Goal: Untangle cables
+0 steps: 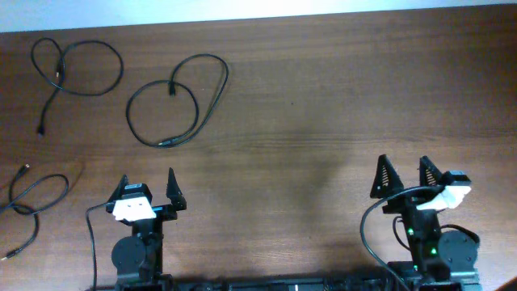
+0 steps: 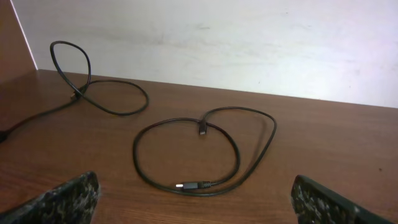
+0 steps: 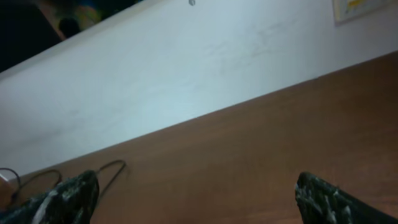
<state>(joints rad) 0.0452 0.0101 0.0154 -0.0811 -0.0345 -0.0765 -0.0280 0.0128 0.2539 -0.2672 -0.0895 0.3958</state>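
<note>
The big brown table (image 1: 323,105) holds it all. At its near edge sit the left gripper (image 1: 147,178) and the right gripper (image 1: 402,162) — both have their fingers spread wide and hold nothing. On the table's left half lie three thin black loops, none touching another: the far cable (image 1: 119,61) in the far left corner, the middle cable (image 2: 189,185) beside it, and the near cable (image 1: 66,187) by the left edge — close to the left gripper.
</note>
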